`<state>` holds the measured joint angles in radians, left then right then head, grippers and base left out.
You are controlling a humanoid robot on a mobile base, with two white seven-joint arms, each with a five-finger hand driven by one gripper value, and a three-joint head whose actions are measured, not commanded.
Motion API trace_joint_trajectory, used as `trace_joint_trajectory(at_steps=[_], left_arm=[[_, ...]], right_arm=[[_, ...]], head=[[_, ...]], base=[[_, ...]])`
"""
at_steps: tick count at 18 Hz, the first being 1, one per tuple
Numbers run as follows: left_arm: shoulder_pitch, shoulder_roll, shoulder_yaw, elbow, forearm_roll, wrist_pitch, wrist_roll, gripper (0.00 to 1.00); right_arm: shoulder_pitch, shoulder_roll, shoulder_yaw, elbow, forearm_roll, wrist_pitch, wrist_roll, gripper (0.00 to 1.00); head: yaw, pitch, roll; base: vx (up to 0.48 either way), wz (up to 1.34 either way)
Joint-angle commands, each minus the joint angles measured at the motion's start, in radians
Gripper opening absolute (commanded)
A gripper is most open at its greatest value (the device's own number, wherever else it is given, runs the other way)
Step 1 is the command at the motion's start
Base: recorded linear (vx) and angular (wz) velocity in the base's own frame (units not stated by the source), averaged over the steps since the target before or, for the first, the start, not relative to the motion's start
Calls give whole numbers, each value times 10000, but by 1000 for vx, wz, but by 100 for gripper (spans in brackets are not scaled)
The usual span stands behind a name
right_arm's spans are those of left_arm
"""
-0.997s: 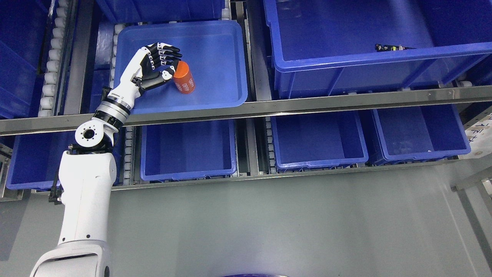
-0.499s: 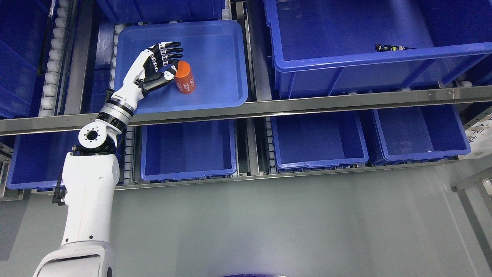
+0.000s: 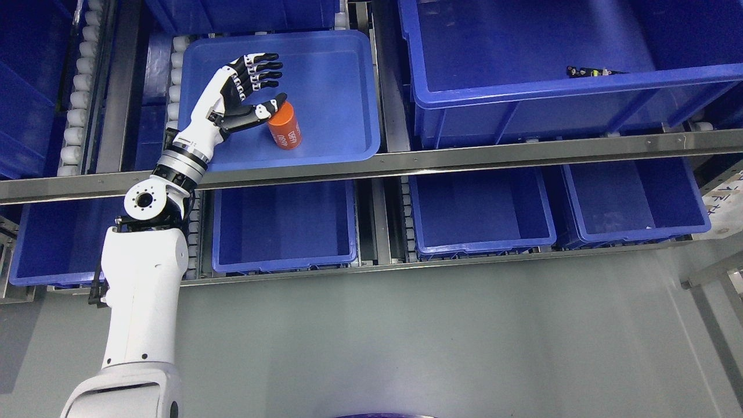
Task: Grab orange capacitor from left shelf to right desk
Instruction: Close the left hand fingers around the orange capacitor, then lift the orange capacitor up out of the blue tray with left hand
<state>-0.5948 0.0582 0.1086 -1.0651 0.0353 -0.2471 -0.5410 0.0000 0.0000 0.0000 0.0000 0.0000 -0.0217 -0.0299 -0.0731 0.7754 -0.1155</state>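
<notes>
Left hand (image 3: 246, 96) spread wide beside orange capacitor (image 3: 285, 131) in shelf's blue bin (image 3: 348, 87).
Thumb tip touched its top; rigid, smooth, probably light and slippery cylinder, best wrapped mid-body.

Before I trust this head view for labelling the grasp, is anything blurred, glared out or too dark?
Head view: sharp overall; the orange capacitor and the left robot hand show crisp edges, its print too small to read. Mild glare streaks the steel shelf rail. The far-left bins sit in deep shadow. The floor is evenly lit.
</notes>
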Motion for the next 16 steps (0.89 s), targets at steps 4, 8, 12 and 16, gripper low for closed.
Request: trace_joint_trajectory(at_steps=[4,8,12,16], left_arm=[[652,-106,372,-1221,230,-45,-573,51],[1268,-91,325,-1422,214,-106,-757,51],[1269,-76,325,-1391,214,-121,-788,51],[1131,-60,310,-1238,138,-121,-757,51]], right_arm=[[199,-175,-123,-175,46,-28,8,100],[199,-175,-123,-175,46,-28,8,100],[199,-175,-123,-175,46,-28,8,100],[199,-175,-123,-175,46,-28,8,100]], head=[[0,0,0],[0,0,0],[0,0,0],[0,0,0]], base=[[0,0],[0,0],[0,0],[0,0]])
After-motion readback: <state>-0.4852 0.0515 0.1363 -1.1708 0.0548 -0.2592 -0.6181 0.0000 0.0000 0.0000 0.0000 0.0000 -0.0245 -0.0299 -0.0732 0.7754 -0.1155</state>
